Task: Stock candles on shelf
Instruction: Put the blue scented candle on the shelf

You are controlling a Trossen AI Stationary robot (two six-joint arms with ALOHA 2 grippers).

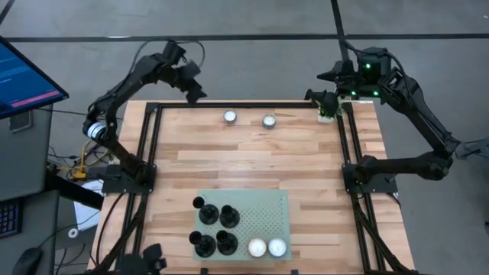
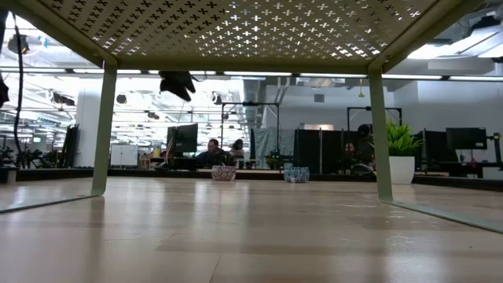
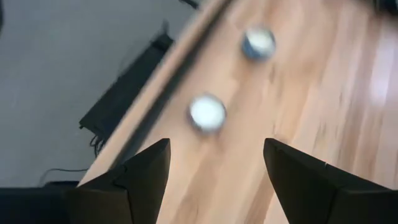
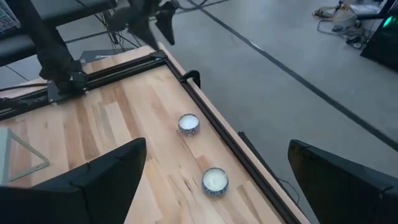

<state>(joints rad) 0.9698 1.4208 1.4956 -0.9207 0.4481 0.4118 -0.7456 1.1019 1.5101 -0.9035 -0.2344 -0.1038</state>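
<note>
two candles (image 1: 267, 247) sit on the shelf (image 1: 263, 210); two more (image 1: 230, 117) wait at the tabletop's far edge. left end effector (image 1: 194, 92), open and empty, hovers near them (next: descend, grasp).

Shelf (image 1: 271, 206): pale green, perforated with a regular grid of small holes; from below, the holes read as cross-shaped cutouts. Two candles on the shelf (image 1: 267, 247): white. Two candles at the far edge (image 1: 248, 119): white wax, patterned blue-and-white sides. Stands (image 1: 215, 227): black. Tabletop (image 1: 229, 160): light wood planks, black frame. Arms (image 1: 122, 99): dark.
</note>
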